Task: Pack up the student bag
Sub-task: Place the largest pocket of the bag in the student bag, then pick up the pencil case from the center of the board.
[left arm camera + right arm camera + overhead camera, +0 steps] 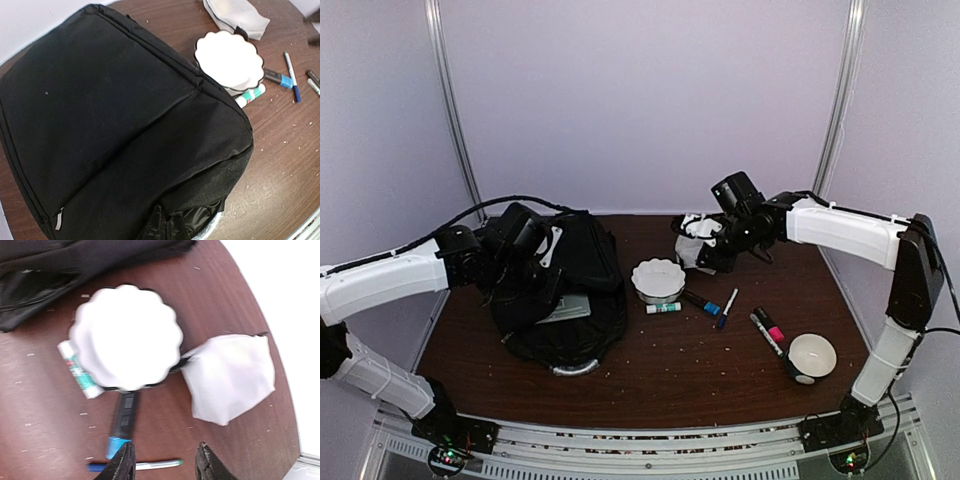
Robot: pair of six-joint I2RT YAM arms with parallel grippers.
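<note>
At left of dark wooden worktop (650,390), left hand (530,270) low over large black soft fabric backpack (570,290); black on black, so spread or pressed together impossible to tell. Backpack slumped flat across left half of worktop, silvery-grey curved handle (575,368) toward near edge. Probably limp and bulky, prone to sag and fold when lifted. Firmest holds likely the handle or a seamed zip edge, not the slack front panel. Close against its right edge, white scalloped dish (658,278), then green-and-white tube (663,308), blue-capped black marker (702,302) and blue pen (725,308). Behind these, white soft pouch (698,238). Above pouch and pens, right hand (165,465), spread wide, pinching nothing. Farther right, pink-capped marker (772,328) and plain white round bowl (811,355).
</note>
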